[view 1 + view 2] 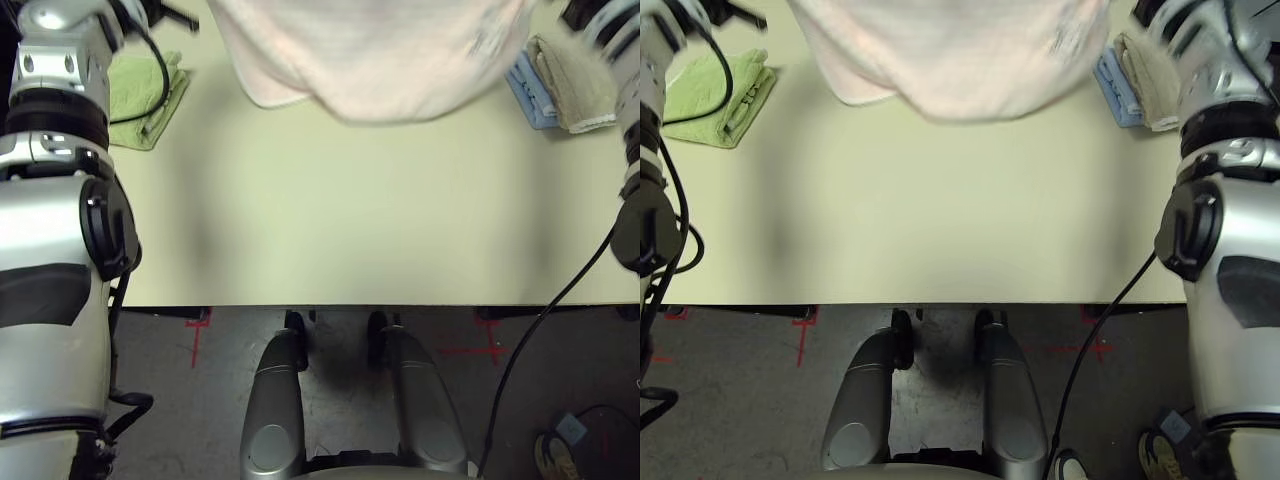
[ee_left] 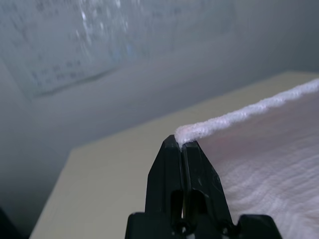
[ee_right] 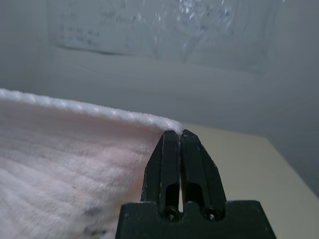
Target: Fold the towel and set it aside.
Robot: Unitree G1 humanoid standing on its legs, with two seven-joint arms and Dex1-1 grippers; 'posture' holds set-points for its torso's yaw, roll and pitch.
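The pale pink towel [image 1: 370, 50] hangs in the air over the far half of the table, its lower fold sagging toward the tabletop. In the left wrist view my left gripper [image 2: 180, 144] is shut on one top corner of the towel [image 2: 259, 144], with the white edging running away from the fingertips. In the right wrist view my right gripper [image 3: 175, 134] is shut on the other top corner of the towel [image 3: 65, 149]. Dark embroidered writing [image 1: 490, 40] shows near the towel's right side.
A light green folded towel [image 1: 150, 90] lies at the far left of the table. Light blue [image 1: 528, 92] and beige [image 1: 575, 85] folded towels lie at the far right. The pale table [image 1: 350, 220] reaches to its front edge near my body.
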